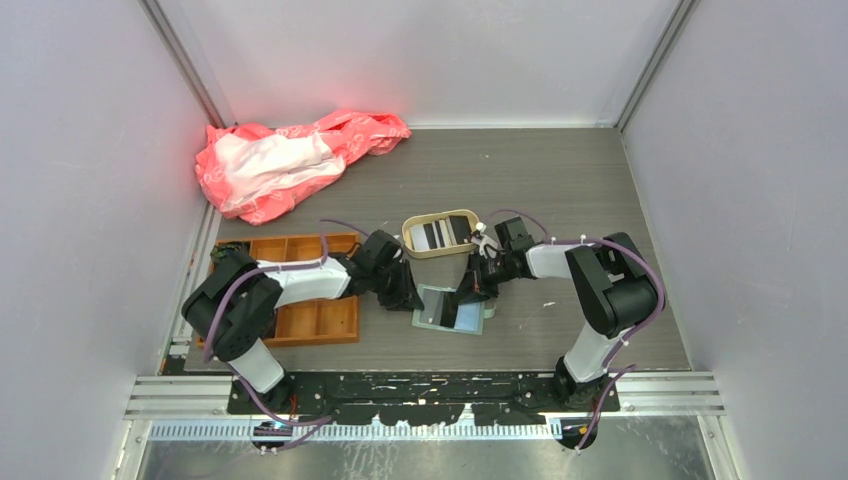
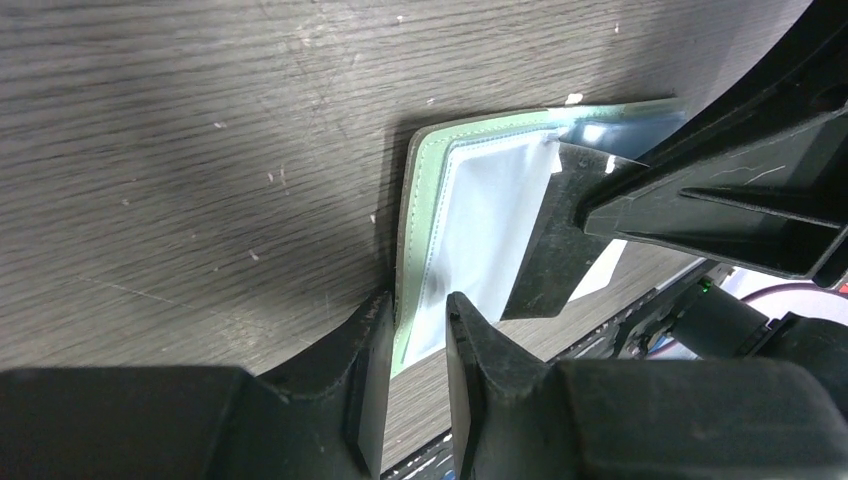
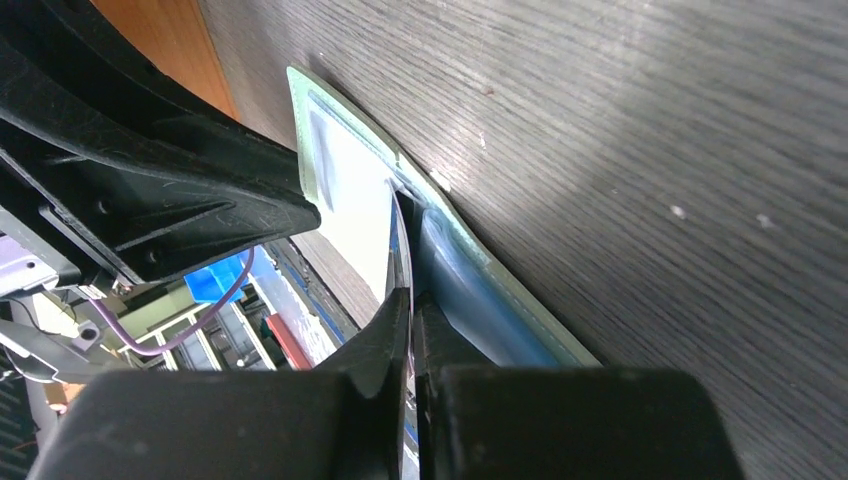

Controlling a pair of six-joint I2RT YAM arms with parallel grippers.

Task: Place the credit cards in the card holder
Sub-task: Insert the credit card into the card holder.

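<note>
The card holder [image 1: 450,312] is laid open on the table [image 1: 560,190], just beside the beige tray [image 1: 407,235], in which more credit cards [image 1: 437,234] are seen. Its left edge is between the part-open fingers of the left gripper [image 2: 418,325]. 1 dark card [image 2: 545,235] is clamped edge-on in the right gripper [image 3: 410,300], whose fingers are all but shut on it. The card's leading edge is set at the mouth of the pale pocket [image 2: 480,220], near the fold, with its long axis in line with the right fingers. The pocket is judged to run on towards the left gripper's side, so a push along that line is called for.
</note>
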